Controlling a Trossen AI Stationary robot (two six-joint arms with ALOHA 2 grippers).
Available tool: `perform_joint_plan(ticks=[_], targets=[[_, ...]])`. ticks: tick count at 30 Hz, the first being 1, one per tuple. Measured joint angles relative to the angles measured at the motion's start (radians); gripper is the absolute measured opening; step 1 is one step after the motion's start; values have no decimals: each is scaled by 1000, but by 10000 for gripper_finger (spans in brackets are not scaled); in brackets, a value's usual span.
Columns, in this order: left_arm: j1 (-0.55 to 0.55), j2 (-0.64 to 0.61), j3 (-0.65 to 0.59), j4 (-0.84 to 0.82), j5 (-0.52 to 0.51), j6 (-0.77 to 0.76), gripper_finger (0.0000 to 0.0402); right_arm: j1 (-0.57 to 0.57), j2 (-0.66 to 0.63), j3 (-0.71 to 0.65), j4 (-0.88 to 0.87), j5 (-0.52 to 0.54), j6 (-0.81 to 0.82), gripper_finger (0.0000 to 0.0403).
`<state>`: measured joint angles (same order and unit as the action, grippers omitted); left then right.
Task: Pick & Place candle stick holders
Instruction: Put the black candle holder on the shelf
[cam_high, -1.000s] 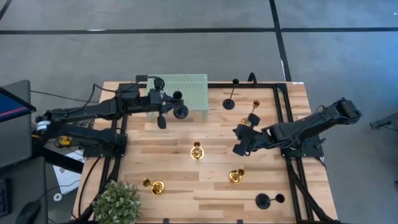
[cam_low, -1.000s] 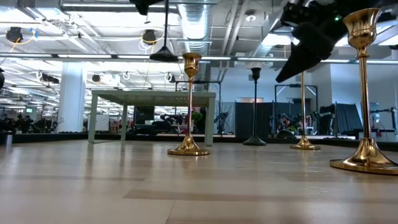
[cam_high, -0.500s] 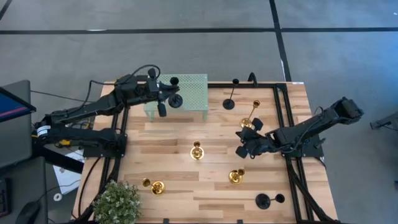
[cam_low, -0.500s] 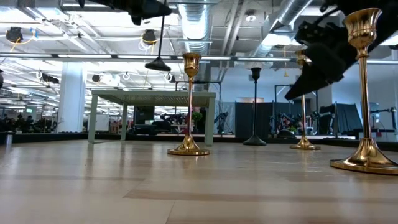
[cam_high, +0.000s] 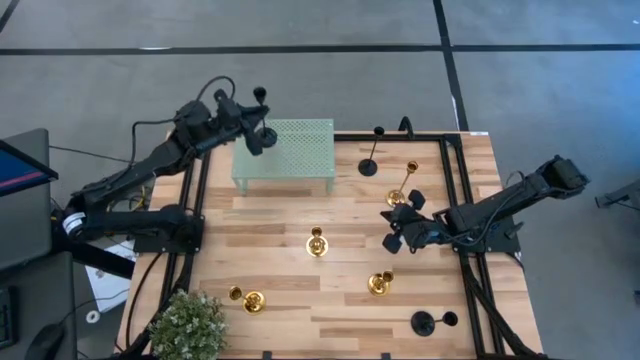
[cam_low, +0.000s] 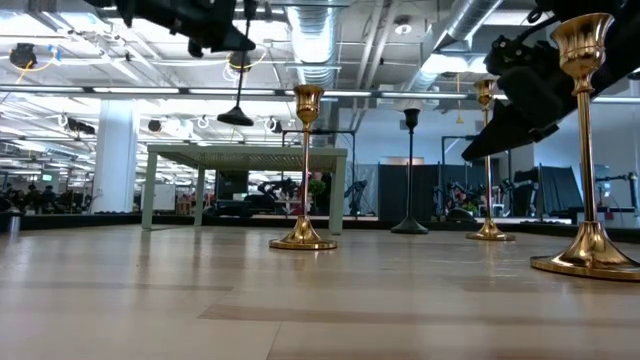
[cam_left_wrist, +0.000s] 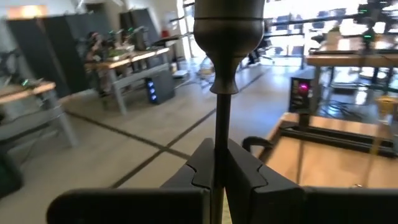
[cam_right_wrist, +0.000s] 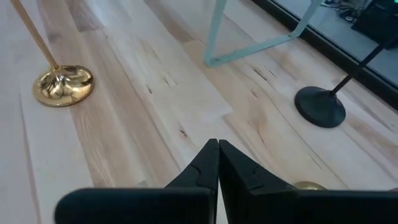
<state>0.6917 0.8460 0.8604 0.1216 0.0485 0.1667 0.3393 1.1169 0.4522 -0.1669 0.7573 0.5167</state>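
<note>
Care matters most at the set-down, I judge. Near to far: a gold holder (cam_high: 247, 299) stands by the plant (cam_high: 188, 326), a black holder (cam_high: 424, 322) at the near right edge, two more gold ones (cam_high: 379, 284) (cam_high: 317, 243) mid-table. The right gripper (cam_high: 395, 228) hovers closed and empty above the table (cam_high: 280, 225), near a gold holder (cam_high: 401, 193). Farther back stands another black holder (cam_high: 370, 164). Farthest, the left gripper (cam_high: 256, 125) is clamped on the thin stem of a black candle holder (cam_left_wrist: 226, 37), raised over the left end of the green mesh stand (cam_high: 300, 140). Its base (cam_low: 235, 117) hangs clear above the stand. To do it well: keep the stem plumb, lower slowly until the base sits flat on the mesh away from the edge, then open and lift straight up.
</note>
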Motion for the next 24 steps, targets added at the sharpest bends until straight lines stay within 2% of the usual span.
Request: perform_joint_plan(ticks=[12, 18, 21, 24], targets=[[174, 123, 0, 66, -6, -91, 13, 1, 0, 0, 0, 0, -3, 0], [229, 112, -19, 88, -4, -101, 13, 1, 0, 0, 0, 2, -3, 0], [260, 93, -62, 107, -4, -124, 13, 1, 0, 0, 0, 3, -3, 0], [275, 71, -126, 197, 5, -149, 13, 1, 0, 0, 0, 3, -3, 0]])
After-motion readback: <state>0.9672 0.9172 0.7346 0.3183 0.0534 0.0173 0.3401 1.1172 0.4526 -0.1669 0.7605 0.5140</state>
